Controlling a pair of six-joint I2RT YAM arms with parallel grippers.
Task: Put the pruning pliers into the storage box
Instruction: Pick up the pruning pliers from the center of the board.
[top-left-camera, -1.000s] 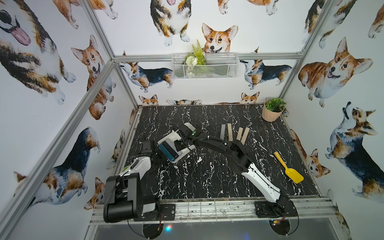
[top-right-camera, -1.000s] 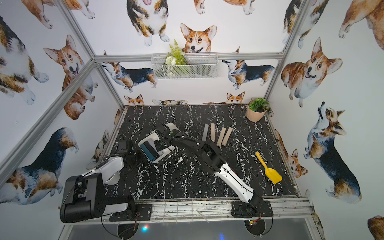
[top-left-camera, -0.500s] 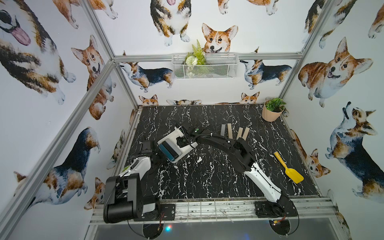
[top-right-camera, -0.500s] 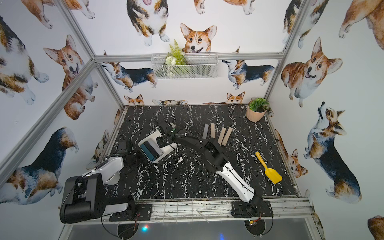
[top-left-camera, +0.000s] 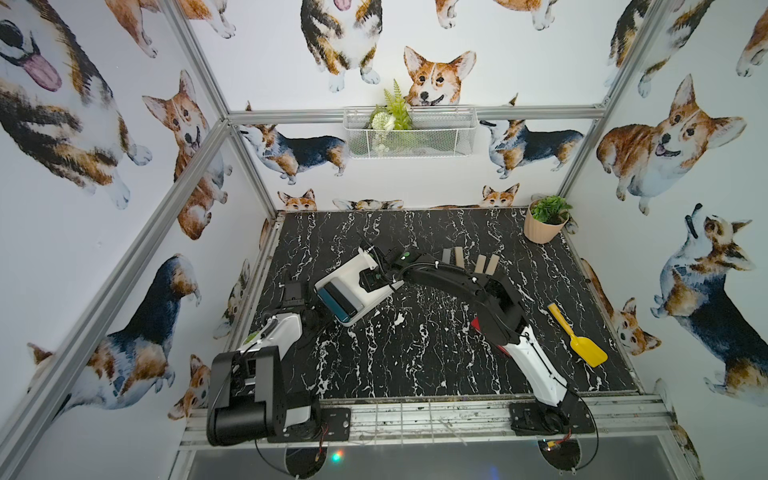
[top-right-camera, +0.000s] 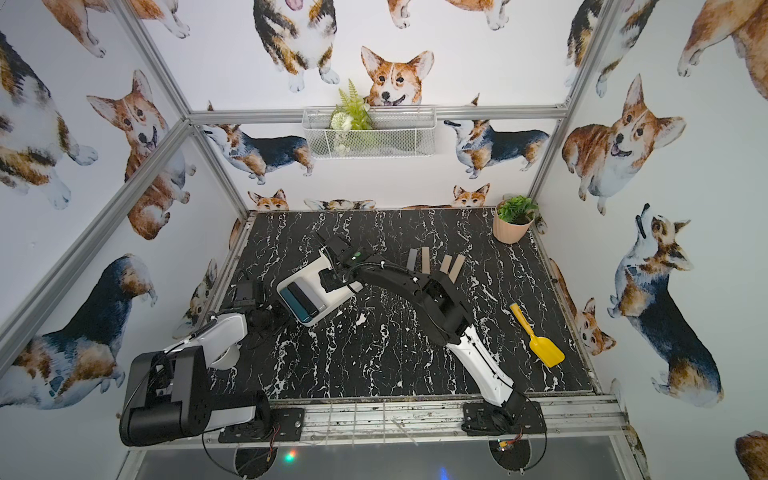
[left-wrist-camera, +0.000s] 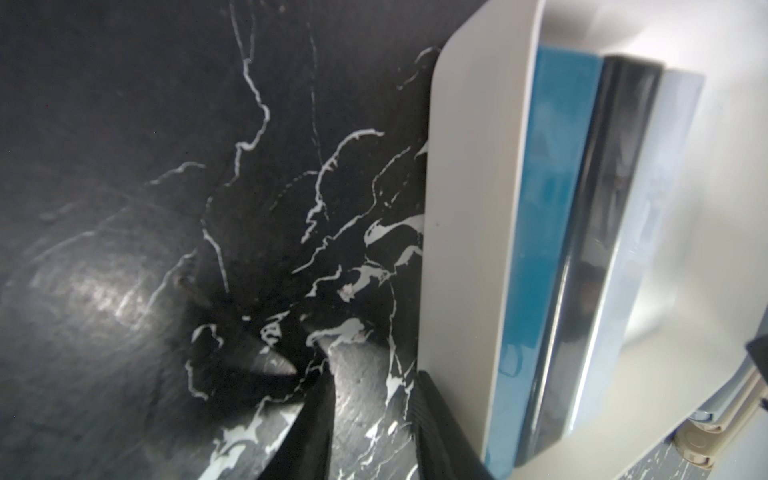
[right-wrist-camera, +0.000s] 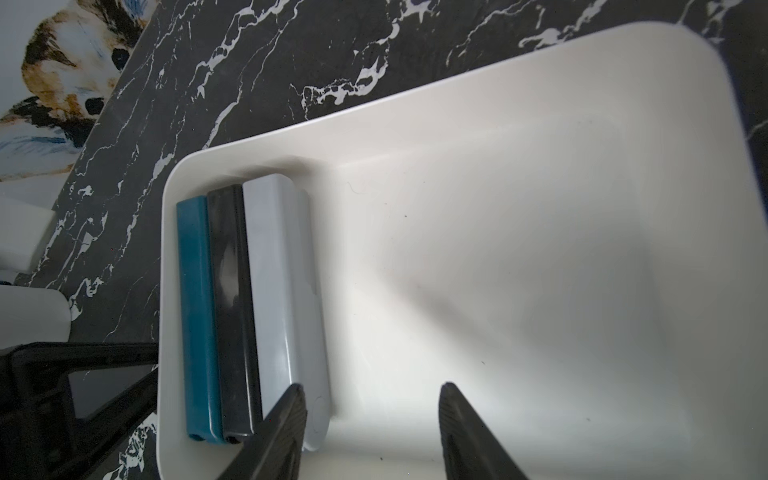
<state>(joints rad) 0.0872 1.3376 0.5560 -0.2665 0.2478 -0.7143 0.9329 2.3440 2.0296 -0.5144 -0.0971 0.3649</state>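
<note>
- Container: the shallow white plastic storage box (right-wrist-camera: 519, 232), round-cornered and low-rimmed, sits on the black marble-patterned tabletop (top-left-camera: 395, 353) towards the left arm's side.
- Contents: three pruning pliers lie flat and touching along one long wall: a slim teal bar (right-wrist-camera: 195, 316), a glossy black bar (right-wrist-camera: 232, 307) and a pale grey bar (right-wrist-camera: 274, 291). This packing presumably keeps the bare floor free for the rest.
- Outstanding: a dark grey bar (top-left-camera: 446, 255) and three beige bars (top-left-camera: 458, 258) lie in a loose row on the tabletop, well apart from the box. A red bar (top-left-camera: 477, 324) shows partly beneath the right arm.
- Right gripper (right-wrist-camera: 370, 390): jaws apart with nothing between them, poised over the box floor just beside the pale grey bar. The step is judged to be a release.
- Right arm: stretched from its base across the table, wrist pitched down into the box.
- Left gripper (left-wrist-camera: 372, 386): jaws partly apart and empty, low over the tabletop just beside the box's outer wall nearest the teal bar. It is probably bracing the box, though contact cannot be confirmed. The left arm is folded near its base.
</note>
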